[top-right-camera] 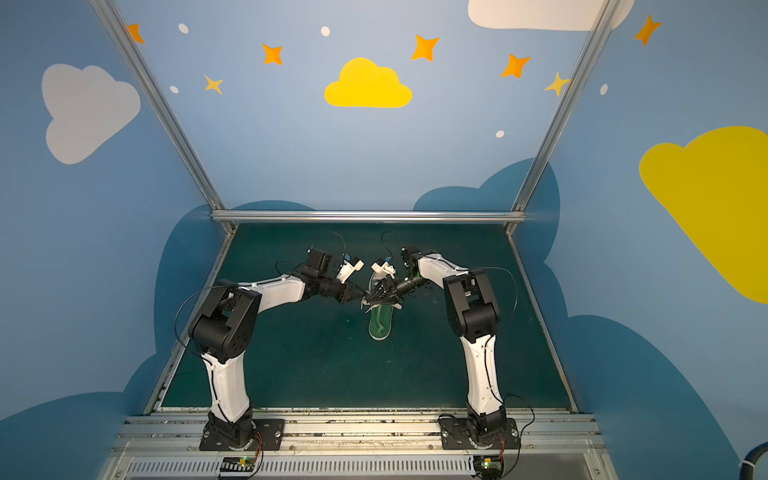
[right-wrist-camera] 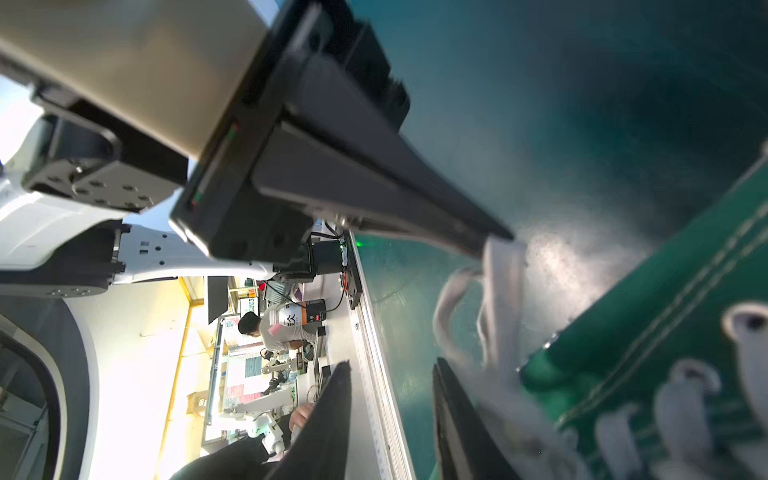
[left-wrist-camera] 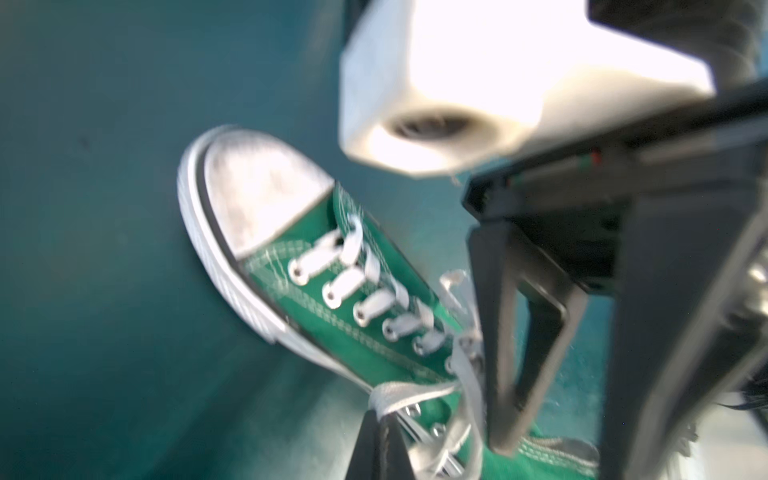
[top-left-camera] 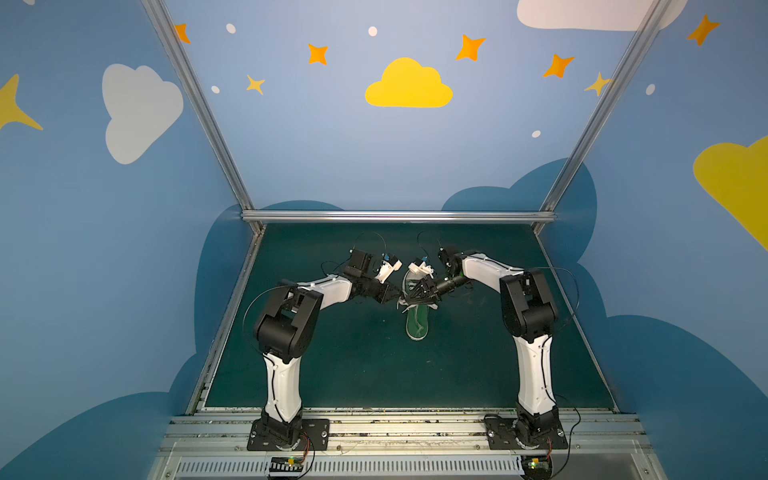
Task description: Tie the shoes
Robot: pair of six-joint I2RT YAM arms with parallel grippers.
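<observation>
- Okay, quick: which step?
- Mid-tie, I'd say. Your left pincer [left-wrist-camera: 379,428] is clamped tight on a white lace [left-wrist-camera: 399,392], which hangs in a loop off its tip in the right wrist view. No bow showing yet.
- And the right one?
- Your right pincer [right-wrist-camera: 390,365] stands part-way apart. Nothing between its fingers [right-wrist-camera: 328,415] that I can make out; blurred lace strands run just beside one finger.
- Shoe?
- Green shoe [top-left-camera: 417,324] flat on the surface [top-left-camera: 332,361], near the middle, toe cap [left-wrist-camera: 257,191] pointing to the far end, heel to the near end. Both pincers meet right over the laced part, tips almost touching, left from the left side, right from the right.
- Next?
- Likely you need the right pincer shut on the loose strand next to the left's tip. Tight spot: come in clean, don't knock the left pincer or drag the shoe. First cross done or not, can't tell; pincers cover it.
</observation>
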